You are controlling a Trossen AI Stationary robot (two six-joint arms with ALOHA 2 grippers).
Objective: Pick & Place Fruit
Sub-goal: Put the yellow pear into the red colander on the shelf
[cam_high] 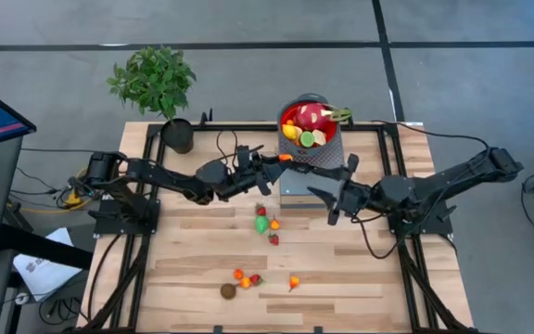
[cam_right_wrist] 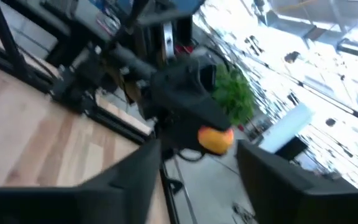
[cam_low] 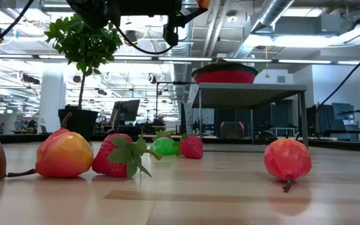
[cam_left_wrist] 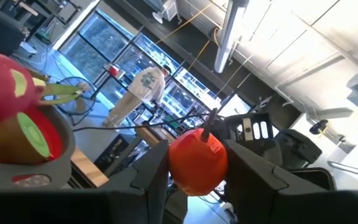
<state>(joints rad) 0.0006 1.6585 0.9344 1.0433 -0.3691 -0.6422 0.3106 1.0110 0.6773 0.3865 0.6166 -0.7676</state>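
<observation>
My left gripper [cam_high: 284, 159] is shut on a small orange-red fruit [cam_left_wrist: 197, 160] with a dark stem, held high beside the near left of the red bowl [cam_high: 286, 112]. The bowl stands on a raised mesh stand [cam_high: 315, 160] and holds a pink dragon fruit [cam_left_wrist: 2, 81], a green-faced slice [cam_left_wrist: 33, 134] and other fruit. My right gripper [cam_high: 339, 188] hovers open near the stand's near right corner, with nothing between its fingers. Several small fruits [cam_high: 267, 224] lie on the table in the middle; more, one of them brown [cam_high: 228, 290], lie closer to the near edge. My left gripper pinches the orange-red fruit by its two opposite sides [cam_left_wrist: 174, 165] between its two fingers. The fingers come about level from the table's left, tipped slightly upward. The fruit is lifted clear of table and stand, and its stem [cam_left_wrist: 209, 121] points away from the fingers.
A potted plant [cam_high: 156, 83] stands at the far left corner of the table. Black frame rails [cam_high: 146, 158] run along the table's left and right sides. In the low view the fruits [cam_low: 64, 154] rest on the wood in front of the stand [cam_low: 249, 94].
</observation>
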